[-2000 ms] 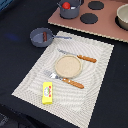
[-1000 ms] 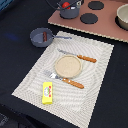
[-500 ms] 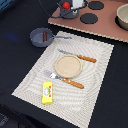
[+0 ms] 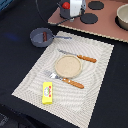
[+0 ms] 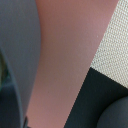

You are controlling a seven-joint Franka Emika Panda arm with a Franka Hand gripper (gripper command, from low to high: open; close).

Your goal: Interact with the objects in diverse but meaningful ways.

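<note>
My gripper (image 4: 75, 15) hangs over the near-left corner of the pink stove board (image 4: 107, 27), at the top of the exterior view. Its fingers are too small to make out. A round red tomato (image 4: 65, 5) sits right beside it, on the exterior view's left, inside a dark grey pot. A dark grey pot (image 4: 40, 37) with a small reddish piece inside stands left of the striped placemat (image 4: 95, 70). On the mat lie a tan plate (image 4: 67, 65), a brown-handled knife (image 4: 80, 57), a brown-handled fork (image 4: 67, 80) and a yellow block with red marks (image 4: 47, 93). The wrist view shows the pink board (image 5: 65, 60), a blurred grey shape (image 5: 15, 45) and a corner of the mat (image 5: 115, 45).
Two black burner discs (image 4: 90, 18) lie on the pink board, and a pale bowl (image 4: 122, 15) stands at its right end. The table around the mat is dark cloth (image 4: 20, 60). A dark rounded shape (image 5: 115, 115) shows at the edge of the wrist view.
</note>
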